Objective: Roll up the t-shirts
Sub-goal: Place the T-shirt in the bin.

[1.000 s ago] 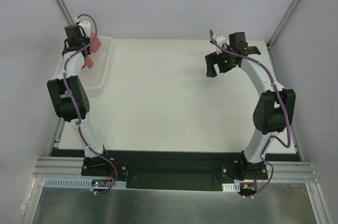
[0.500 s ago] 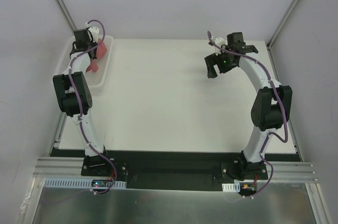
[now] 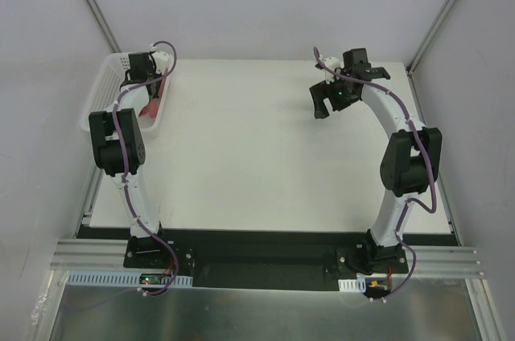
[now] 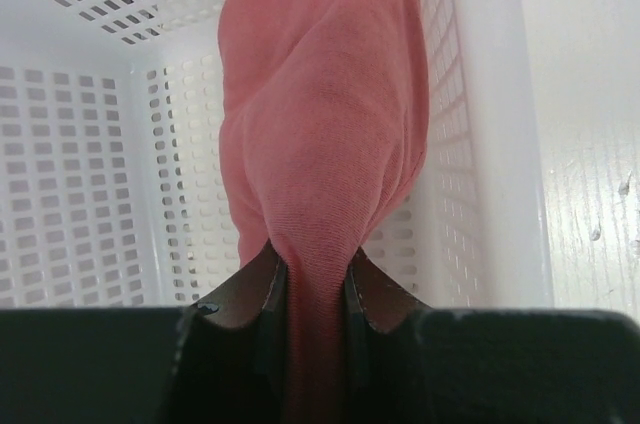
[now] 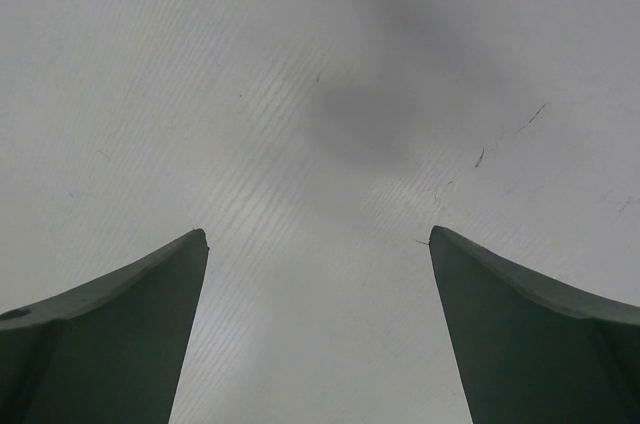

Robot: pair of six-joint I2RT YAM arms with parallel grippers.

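Here, left fingers (image 4: 238, 296) pinch the t-shirt (image 4: 322, 124) inside the basket (image 4: 70, 154).

1. white worktop (image 3: 265, 164).
2. white perforated basket (image 3: 98, 96), far-left corner.
3. left end effector (image 3: 145, 67), over the basket's right side; grip not discernible.
4. salmon-red t-shirt (image 3: 150, 108), partly showing in the basket beside that arm.
5. right end effector (image 3: 323, 102), raised over the far-right worktop, fingers apart.

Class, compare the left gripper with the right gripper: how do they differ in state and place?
The left gripper is shut on the salmon-red t-shirt; the right gripper is open and empty. The left gripper is over the white basket; the right gripper hangs above bare table. Both have two dark fingers.
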